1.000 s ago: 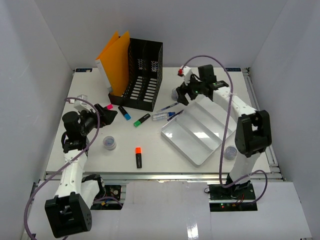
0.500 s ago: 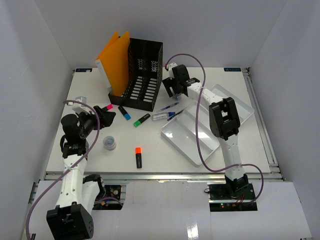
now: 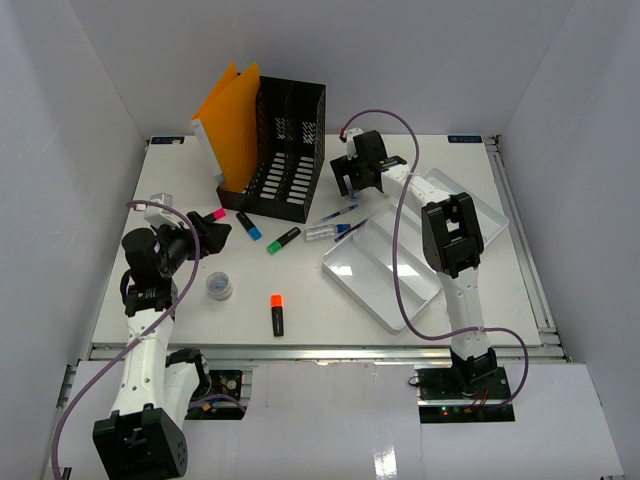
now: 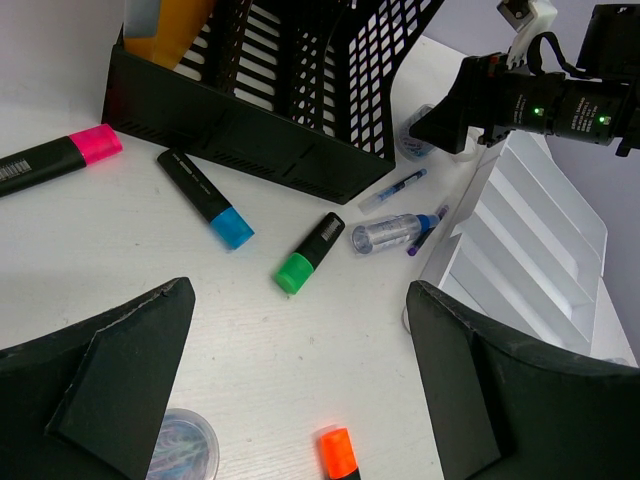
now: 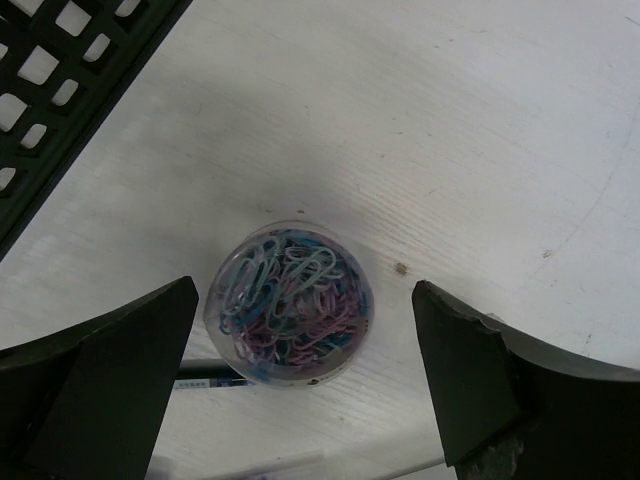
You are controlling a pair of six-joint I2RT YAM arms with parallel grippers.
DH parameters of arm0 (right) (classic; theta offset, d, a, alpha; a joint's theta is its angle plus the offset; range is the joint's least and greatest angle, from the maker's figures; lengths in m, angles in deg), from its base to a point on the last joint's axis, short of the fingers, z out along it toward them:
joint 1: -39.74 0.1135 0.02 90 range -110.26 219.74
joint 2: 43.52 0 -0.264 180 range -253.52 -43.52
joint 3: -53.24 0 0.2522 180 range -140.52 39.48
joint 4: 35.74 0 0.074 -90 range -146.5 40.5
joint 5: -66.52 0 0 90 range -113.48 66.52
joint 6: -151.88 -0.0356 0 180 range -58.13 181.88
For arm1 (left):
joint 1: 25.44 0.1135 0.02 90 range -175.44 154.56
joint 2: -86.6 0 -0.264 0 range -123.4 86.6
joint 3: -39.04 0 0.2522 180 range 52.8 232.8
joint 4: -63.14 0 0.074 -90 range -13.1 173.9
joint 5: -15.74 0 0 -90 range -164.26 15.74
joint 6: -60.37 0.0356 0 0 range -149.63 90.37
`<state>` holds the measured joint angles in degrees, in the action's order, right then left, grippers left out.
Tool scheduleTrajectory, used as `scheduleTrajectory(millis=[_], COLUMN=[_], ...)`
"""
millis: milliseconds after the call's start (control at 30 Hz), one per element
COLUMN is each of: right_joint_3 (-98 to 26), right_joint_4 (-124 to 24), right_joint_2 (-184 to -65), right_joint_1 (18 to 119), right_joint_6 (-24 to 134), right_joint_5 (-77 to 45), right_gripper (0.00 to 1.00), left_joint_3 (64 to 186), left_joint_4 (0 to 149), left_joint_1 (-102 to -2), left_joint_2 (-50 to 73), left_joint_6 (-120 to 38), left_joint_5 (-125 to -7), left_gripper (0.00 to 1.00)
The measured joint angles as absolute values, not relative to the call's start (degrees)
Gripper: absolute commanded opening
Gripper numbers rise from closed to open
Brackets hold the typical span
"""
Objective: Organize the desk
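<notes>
Counter (image 3: 340, 315) fills the middle of the top view, strewn with markers (image 3: 277, 312) and pens (image 3: 335, 214).
Right fingers (image 5: 480, 380) spread wide over a clip tub (image 5: 288, 305) at upper centre; left fingers (image 4: 110, 380) open and empty at left.

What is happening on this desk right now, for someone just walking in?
Two robot arms are tidying a desk. The right gripper hovers with its fingers open directly over a tub of paper clips beside the black file organiser, not gripping it. The left gripper, also open and empty, hangs near the pink highlighter. The other highlighters, pens and a second tub lie loose. Nothing shows in the white compartment tray.
</notes>
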<state>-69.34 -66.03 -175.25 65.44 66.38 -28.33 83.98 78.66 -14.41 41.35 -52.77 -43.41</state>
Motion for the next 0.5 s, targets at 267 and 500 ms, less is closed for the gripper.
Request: scheduleTrajectory(millis=[267,500], right_joint_3=[-69.1,-69.1], right_joint_4=[-66.0,-65.8], right_joint_2=[-175.3,-175.8], right_joint_1=[64.1,64.2], right_joint_6=[65.0,64.8], right_joint_5=[-25.3,-23.0], right_gripper=[0.81,0.53], left_joint_3=[84.0,84.0], left_joint_4=[78.7,78.7], left_joint_1=[-14.4,-14.4], left_joint_2=[41.3,41.3], left_joint_6=[-52.7,-52.6], left_joint_5=[-43.4,-43.5], left_gripper=[0.98,0.98])
